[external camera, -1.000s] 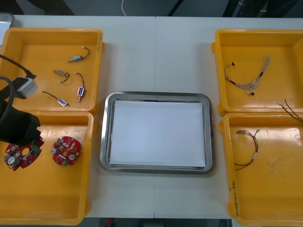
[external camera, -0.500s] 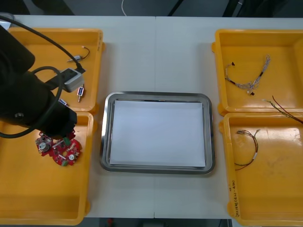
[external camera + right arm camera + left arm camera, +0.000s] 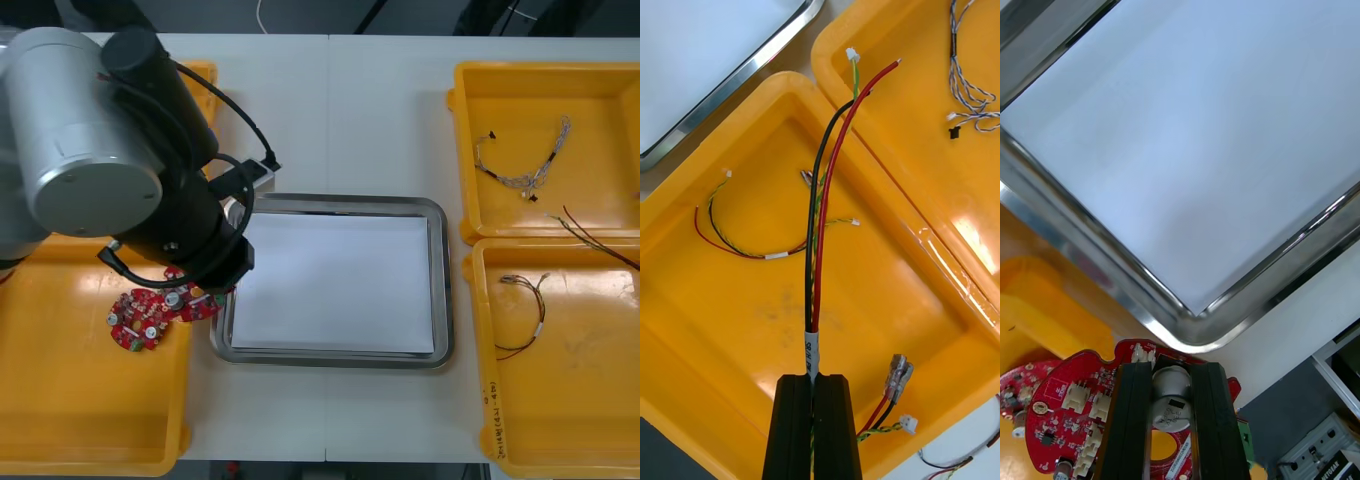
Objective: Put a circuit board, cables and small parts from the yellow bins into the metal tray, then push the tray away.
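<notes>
A: Left hand (image 3: 1171, 370)?
B: Clamped on a round red circuit board (image 3: 1071, 394), one finger each side of a silvery can on it. It hangs at the left edge of the shiny metal tray with the white inside (image 3: 330, 201), over the rim of the near left yellow plastic bin (image 3: 90, 420).
A: Anything in that bin?
B: A second red circuit board (image 3: 135, 325), lying just left of the held one. Can't tell if they touch.
A: Right hand (image 3: 812, 377)?
B: Pinched tight on a red and black cable (image 3: 820, 225), held above the near right yellow bin (image 3: 730, 315). In the front view its free end crosses the wall between the two right bins.
A: Rest of the right side?
B: A thin looped red and black cable (image 3: 527, 312) lies on the near right bin's floor. A twisted blue and white cable (image 3: 530, 170) lies in the far right yellow bin (image 3: 500, 100).
A: Tray position?
B: Middle of the light tabletop (image 3: 330, 110), between the left and right bins.
</notes>
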